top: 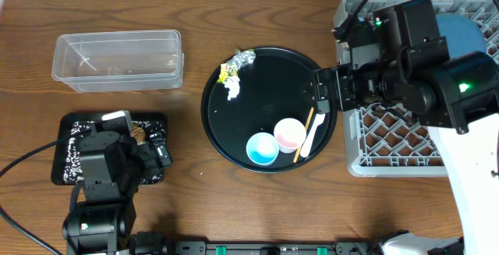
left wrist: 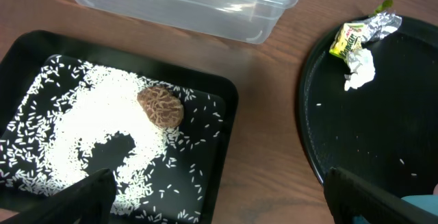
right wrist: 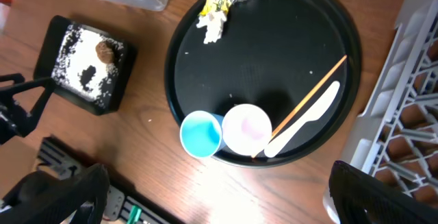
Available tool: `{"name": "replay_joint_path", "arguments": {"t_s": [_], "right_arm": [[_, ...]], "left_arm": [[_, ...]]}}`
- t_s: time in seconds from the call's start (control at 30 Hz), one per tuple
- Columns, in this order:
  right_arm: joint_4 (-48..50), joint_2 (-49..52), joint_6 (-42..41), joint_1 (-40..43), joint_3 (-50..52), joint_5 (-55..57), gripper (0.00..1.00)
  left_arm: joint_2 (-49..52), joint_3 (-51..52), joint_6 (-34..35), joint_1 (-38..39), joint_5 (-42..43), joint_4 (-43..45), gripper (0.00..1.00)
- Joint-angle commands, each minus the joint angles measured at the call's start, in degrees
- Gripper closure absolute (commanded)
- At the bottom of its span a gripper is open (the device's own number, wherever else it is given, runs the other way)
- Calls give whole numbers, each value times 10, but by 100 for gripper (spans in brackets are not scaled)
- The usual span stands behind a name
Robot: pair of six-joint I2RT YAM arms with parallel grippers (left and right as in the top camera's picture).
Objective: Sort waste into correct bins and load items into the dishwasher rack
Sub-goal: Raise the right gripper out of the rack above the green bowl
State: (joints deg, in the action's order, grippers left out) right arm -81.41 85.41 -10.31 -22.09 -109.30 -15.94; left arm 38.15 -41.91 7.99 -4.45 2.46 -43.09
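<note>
The foil (top: 244,58), yellow wrapper (top: 225,71) and white paper (top: 232,89) lie at the round tray's far left. The brown lump (left wrist: 161,105) and rice grains (left wrist: 82,135) lie in the shallow black tray (left wrist: 229,114). The clear tub (top: 117,58) stands behind it. The light blue cup (top: 262,148), pink cup (top: 289,133), white knife (top: 313,134) and chopsticks (top: 303,134) sit at the round tray's near right. The dark blue plate (top: 460,37) stands in the grey rack (top: 390,142). The green bowl is out of view. My left gripper (left wrist: 219,203) is open above the shallow tray's right edge. My right gripper (top: 321,91) is open, high over the round tray's right rim.
The large round black tray (top: 269,107) lies mid-table between the bins and the rack. The right arm's body hides much of the rack's top. Bare wooden table runs along the front edge.
</note>
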Motion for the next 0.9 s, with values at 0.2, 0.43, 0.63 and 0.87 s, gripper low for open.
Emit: {"name": "replay_joint_path", "arguments": {"t_s": [0.2,0.43,0.63,0.87], "right_arm": [[-35,54,-67,-21,-4,163,1],[-33,84,-116,55,-4,251,1],[-46,84,-115,169,-4,234,1],[-63,84,-115,229,-4,210,1]], "left_arm": [[0,-5,9,-3,-1,0,2],[0,-5,9,-3,-1,0,2],[0,-5,9,-3,-1,0,2],[0,-5,9,-3,-1,0,2]]}}
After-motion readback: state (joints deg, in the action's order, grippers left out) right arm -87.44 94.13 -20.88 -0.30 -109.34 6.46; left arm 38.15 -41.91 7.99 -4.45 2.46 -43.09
